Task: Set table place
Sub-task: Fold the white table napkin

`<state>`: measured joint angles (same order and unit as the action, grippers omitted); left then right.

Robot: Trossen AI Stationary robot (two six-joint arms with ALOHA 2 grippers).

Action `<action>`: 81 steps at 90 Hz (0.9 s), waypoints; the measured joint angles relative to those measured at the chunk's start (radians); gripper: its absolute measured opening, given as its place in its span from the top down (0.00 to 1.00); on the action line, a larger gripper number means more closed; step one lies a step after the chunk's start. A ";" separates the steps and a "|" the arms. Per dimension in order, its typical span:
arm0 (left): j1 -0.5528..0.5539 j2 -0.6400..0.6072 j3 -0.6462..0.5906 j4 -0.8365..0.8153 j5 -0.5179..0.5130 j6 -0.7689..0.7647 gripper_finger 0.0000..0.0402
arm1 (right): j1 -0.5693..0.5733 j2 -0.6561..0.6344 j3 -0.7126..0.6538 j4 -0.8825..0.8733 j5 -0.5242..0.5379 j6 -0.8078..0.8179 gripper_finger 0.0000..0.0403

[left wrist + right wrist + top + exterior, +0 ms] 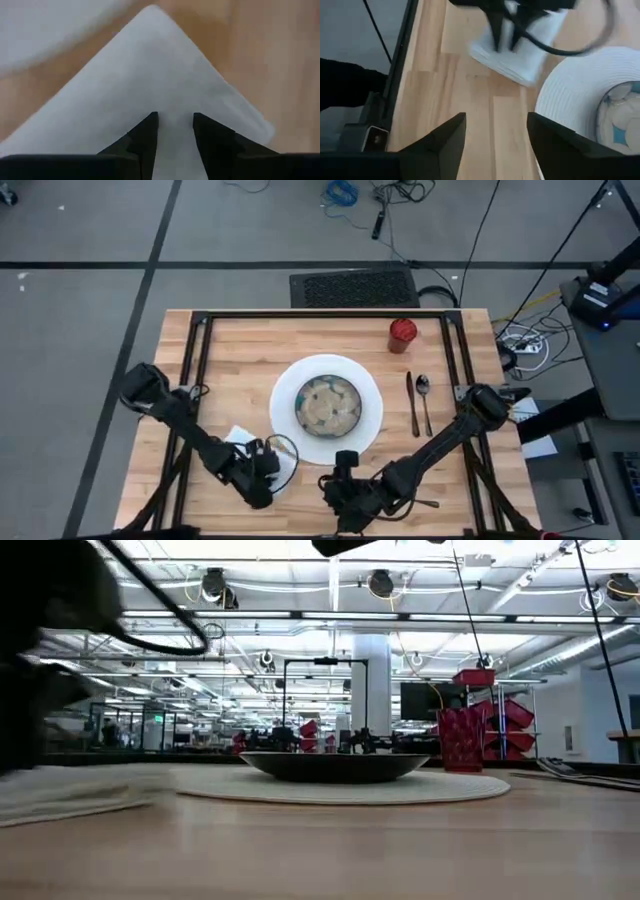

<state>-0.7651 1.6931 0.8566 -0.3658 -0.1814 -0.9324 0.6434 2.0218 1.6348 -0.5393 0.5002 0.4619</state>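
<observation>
A white plate (pixel 372 392) lies mid-table with a speckled bowl (pixel 326 403) on it. A red cup (pixel 402 334) stands at the plate's far right. A knife (pixel 412 404) and a spoon (pixel 424 398) lie right of the plate. A white napkin (pixel 240 442) lies flat left of the plate, near the front. My left gripper (pixel 175 131) points down at the napkin, its fingers a narrow gap apart. My right gripper (pixel 495 140) hovers open over bare wood near the front edge, right of the napkin (pixel 520 55). My left gripper comes at the napkin's top face (pixel 175 107) from above, fingers pointing down, with a narrow strip of white cloth showing between them. The napkin lies flat on the table. I cannot tell whether the fingertips touch the cloth.
Black frame rails (pixel 200 370) run along the table's left, right and far sides. A thin metal piece (pixel 430 502) shows partly under the right arm near the front. Bare wood lies between the napkin and the front edge (pixel 470 125).
</observation>
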 joint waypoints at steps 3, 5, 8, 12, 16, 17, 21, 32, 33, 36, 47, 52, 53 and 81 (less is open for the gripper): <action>-0.015 -0.013 0.000 -0.024 0.044 0.015 0.72 | 0.000 -0.001 0.000 -0.001 0.002 0.002 0.51; -0.026 -0.020 -0.001 -0.038 0.074 0.023 0.72 | 0.000 -0.001 0.000 -0.003 0.004 0.002 0.51; -0.039 -0.035 -0.002 -0.060 0.116 0.028 0.72 | 0.000 -0.001 0.000 -0.005 0.005 0.002 0.51; -0.057 -0.061 -0.004 -0.101 0.166 0.028 0.72 | 0.000 -0.001 0.000 -0.005 0.005 0.002 0.51; -0.074 -0.097 -0.008 -0.153 0.195 0.020 0.72 | -0.002 -0.001 0.000 -0.005 0.006 0.002 0.51; -0.078 -0.107 -0.008 -0.165 0.196 0.017 0.72 | -0.002 -0.001 0.000 -0.004 0.006 0.002 0.51; -0.094 -0.149 -0.002 -0.201 0.191 -0.011 0.72 | -0.002 -0.001 0.000 -0.005 0.006 0.002 0.51; -0.141 -0.274 0.015 -0.326 0.025 -0.142 0.72 | -0.006 -0.001 0.000 -0.004 0.006 0.002 0.51; -0.146 -0.284 0.015 -0.335 0.004 -0.160 0.72 | -0.007 -0.001 0.000 -0.004 0.006 0.002 0.51; -0.158 -0.310 0.016 -0.360 -0.054 -0.213 0.72 | -0.008 -0.001 0.000 -0.004 0.006 0.002 0.51; -0.188 -0.359 0.018 -0.547 -0.151 -0.483 0.72 | -0.015 -0.001 0.000 -0.004 0.007 0.002 0.51; -0.192 -0.353 0.018 -0.644 -0.116 -0.594 0.72 | -0.015 -0.001 0.000 -0.004 0.007 0.006 0.51; -0.192 -0.352 0.018 -0.660 -0.103 -0.610 0.72 | -0.016 -0.001 0.000 -0.003 0.007 0.007 0.51; -0.131 -0.287 -0.042 -0.706 0.162 -0.683 0.72 | -0.016 -0.001 0.000 -0.003 0.007 0.018 0.51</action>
<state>-0.8960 1.4065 0.8144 -1.0722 -0.0199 -1.6151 0.6277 2.0212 1.6352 -0.5419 0.5068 0.4797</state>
